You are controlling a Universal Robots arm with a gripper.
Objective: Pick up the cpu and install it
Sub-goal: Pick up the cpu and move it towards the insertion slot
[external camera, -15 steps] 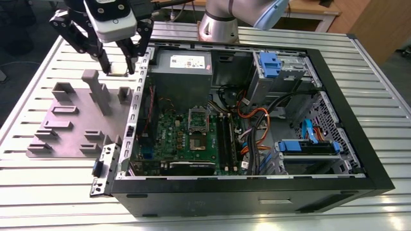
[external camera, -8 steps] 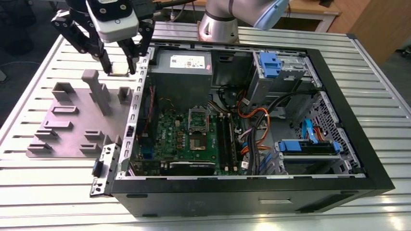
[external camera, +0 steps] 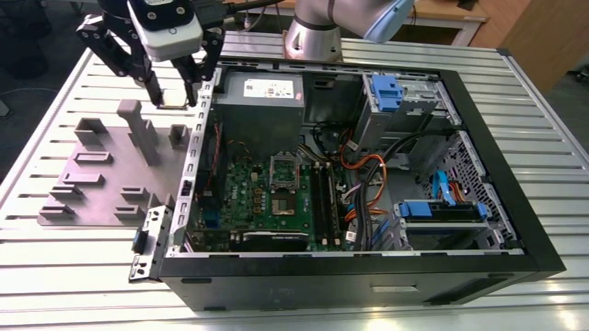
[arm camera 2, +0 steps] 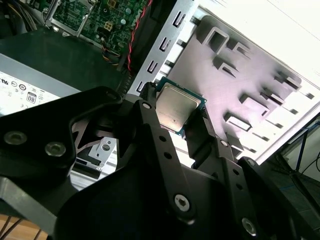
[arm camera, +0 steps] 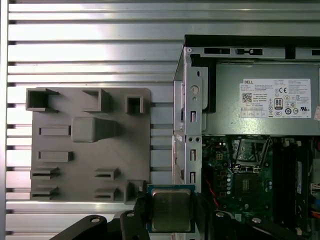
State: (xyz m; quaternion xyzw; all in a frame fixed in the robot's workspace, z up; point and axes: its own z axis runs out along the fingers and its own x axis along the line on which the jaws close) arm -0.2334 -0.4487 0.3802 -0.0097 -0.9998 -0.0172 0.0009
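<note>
Aloft beside the case, the gripper pinches the cpu.

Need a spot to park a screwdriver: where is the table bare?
Bare slatted table lies at the exterior view's left and lower edge, around the grey fixture plate. Crowded: the plate's raised holders, cables inside the computer case, and where the end effector holds the cpu.

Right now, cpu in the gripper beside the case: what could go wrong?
1. The gripper holds the cpu only by its edges, in the air; a slip would likely drop it onto the grey fixture plate or the case wall.
2. The cpu hangs close beside that metal wall, so a low move inward could clip it.
3. The socket sits next to memory sticks; the wide gripper may foul them.
</note>
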